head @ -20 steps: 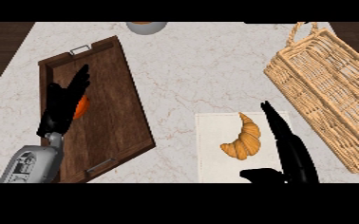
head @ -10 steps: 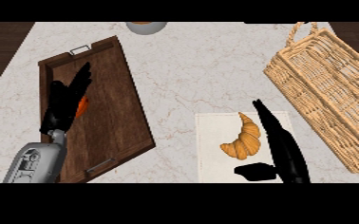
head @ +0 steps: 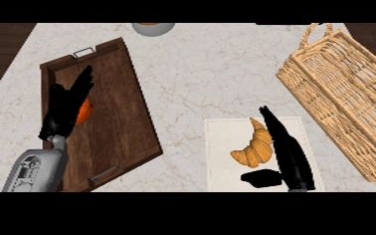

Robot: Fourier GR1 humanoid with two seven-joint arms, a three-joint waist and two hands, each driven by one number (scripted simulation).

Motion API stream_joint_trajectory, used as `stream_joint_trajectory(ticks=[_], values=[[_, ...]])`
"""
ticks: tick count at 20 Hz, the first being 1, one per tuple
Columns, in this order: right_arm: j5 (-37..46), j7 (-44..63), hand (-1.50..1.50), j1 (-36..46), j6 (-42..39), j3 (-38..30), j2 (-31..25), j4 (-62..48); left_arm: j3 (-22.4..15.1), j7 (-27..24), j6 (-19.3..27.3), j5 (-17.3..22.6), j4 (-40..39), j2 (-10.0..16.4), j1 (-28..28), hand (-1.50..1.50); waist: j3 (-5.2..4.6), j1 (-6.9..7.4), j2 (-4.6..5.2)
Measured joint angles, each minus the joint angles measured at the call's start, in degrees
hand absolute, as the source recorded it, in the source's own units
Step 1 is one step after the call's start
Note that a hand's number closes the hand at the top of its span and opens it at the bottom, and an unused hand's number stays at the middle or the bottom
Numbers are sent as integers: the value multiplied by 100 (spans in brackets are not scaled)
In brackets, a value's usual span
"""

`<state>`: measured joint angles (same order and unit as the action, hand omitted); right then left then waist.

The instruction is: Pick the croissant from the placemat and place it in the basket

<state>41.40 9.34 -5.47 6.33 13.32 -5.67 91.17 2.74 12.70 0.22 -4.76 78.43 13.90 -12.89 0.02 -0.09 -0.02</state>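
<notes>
A golden croissant lies on the white placemat at the lower middle right. My right hand is open over the placemat, its straight fingers running along the croissant's right side and its thumb sticking out below the pastry. The wicker basket stands at the right edge, past the placemat. My left hand rests open at the left, fingers up, over the wooden tray.
A dark wooden tray with metal handles lies at the left, with an orange object partly hidden behind the left hand. A grey bowl sits at the counter's far edge. Marble counter surrounds the things.
My right hand has shifted left, closing in on the croissant until its fingers lie along the pastry's right side. The left hand has barely moved.
</notes>
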Motion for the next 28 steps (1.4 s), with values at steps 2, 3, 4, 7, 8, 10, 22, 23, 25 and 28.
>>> stream_joint_trajectory(ticks=[2, 3, 4, 7, 8, 10, 22, 23, 25, 28], values=[[51, -162, 150, 144, 84, -47, 27, -311, -5, 11, -33, -10, 56, -45, 53, 0, -14, 2, -10], [53, -195, 150, 184, 48, -72, 14, -343, 52, 2, -81, 0, 32, -23, 27, 0, -15, 0, -12], [99, -209, 150, 273, 20, -106, -33, -393, 52, 30, -65, -19, 47, -48, 12, 0, -14, 1, -11], [465, -316, 150, 302, 249, -33, -77, -512, 55, -30, -83, -65, 76, -62, 86, 0, -40, -7, -36], [521, -393, 150, 354, 302, -64, -100, -589, 67, -13, -83, -72, 92, -73, 86, 0, -45, -9, -40], [730, -427, 150, 414, 427, -29, -88, -646, 39, 75, -26, -148, 117, -122, 41, 0, -64, -18, -52], [2619, -333, 150, 530, -811, 1360, -1038, -50, 33, 85, -69, -191, 53, -184, -30, 0, -88, 35, -78], [2778, -278, 150, 505, -961, 1530, -1085, 106, 65, 83, -59, -188, 59, -167, -47, 0, -75, 23, -70], [2978, -200, 150, 450, -1291, 1809, -1152, 527, 108, 30, -86, -162, 22, -149, -17, 0, -48, 5, -48], [2681, -149, 150, 168, -1685, 1914, -1061, 1213, 100, 16, -64, -189, 80, -173, 66, 0, -24, -18, -32]])
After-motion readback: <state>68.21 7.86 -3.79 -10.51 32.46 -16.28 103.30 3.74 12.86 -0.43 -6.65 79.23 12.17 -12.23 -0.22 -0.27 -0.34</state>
